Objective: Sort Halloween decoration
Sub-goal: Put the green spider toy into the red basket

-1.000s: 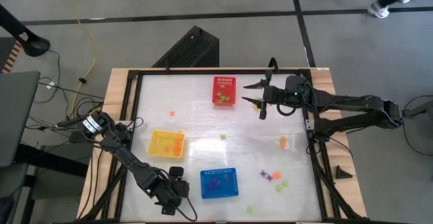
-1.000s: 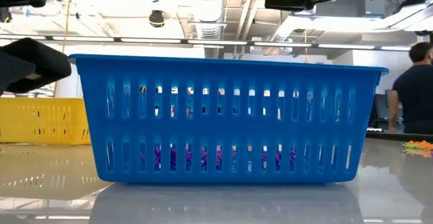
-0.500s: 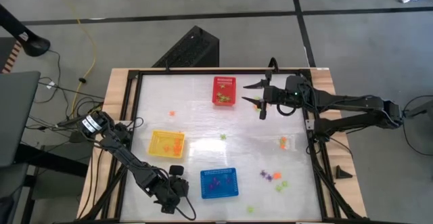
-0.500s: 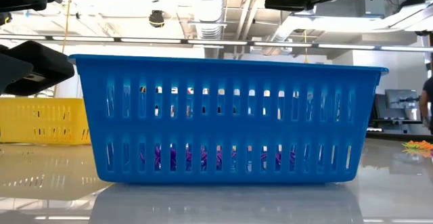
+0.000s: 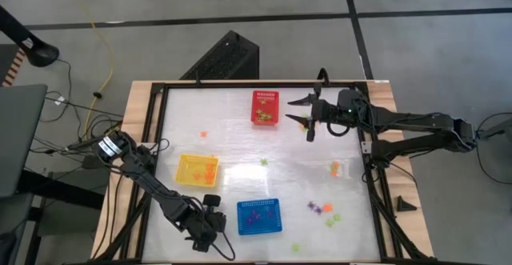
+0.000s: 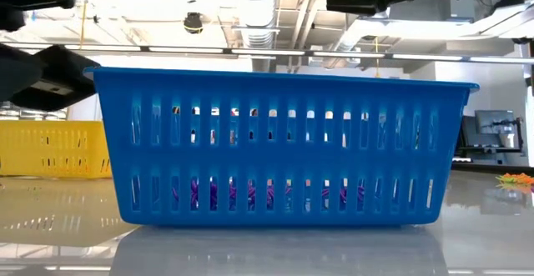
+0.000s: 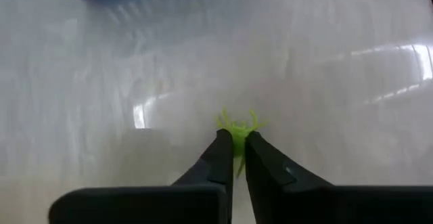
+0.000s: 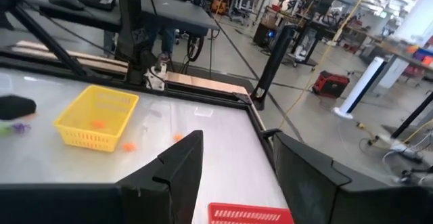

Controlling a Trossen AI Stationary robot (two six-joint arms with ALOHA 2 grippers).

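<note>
**Left wrist view: a green trinket pinched at the table's near edge**

My left gripper [image 7: 235,145] presses its two dark fingers [image 7: 218,158] together on a light green trinket [image 7: 238,124], a tiny spiky thing with thin legs splaying past my fingertips. It sits on the glossy white table [image 7: 325,61], just beside the blue basket [image 5: 258,216], which holds purple pieces. Farther off stands the yellow basket [image 5: 197,170] with orange bits. Farthest, my right gripper [image 5: 310,119] hangs spread beside the red basket [image 5: 265,107].
</note>
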